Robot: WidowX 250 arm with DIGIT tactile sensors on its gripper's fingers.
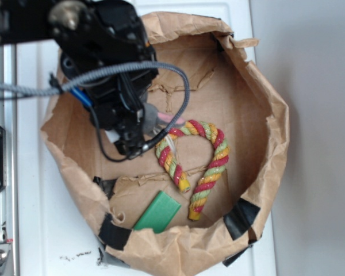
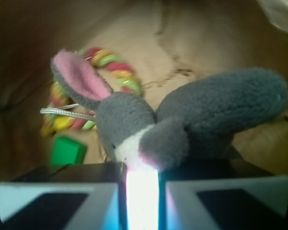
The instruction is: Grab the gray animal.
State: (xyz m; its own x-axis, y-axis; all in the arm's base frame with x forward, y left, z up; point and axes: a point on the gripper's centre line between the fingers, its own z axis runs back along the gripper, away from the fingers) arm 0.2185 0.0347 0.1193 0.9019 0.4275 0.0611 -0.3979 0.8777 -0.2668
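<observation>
Gripping gray animal [image 2: 192, 120] | pincer [image 2: 141, 179] closed on it | inside paper bag [image 1: 264, 92]

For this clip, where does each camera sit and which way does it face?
Exterior: overhead, looking down into the paper bag; the black arm and pincer cover the bag's left part.
Wrist: mounted on the pincer, looking along its pale fingers, shut on the gray animal, to the bag floor.
Shared: gray animal, rope toy, green block.
</observation>
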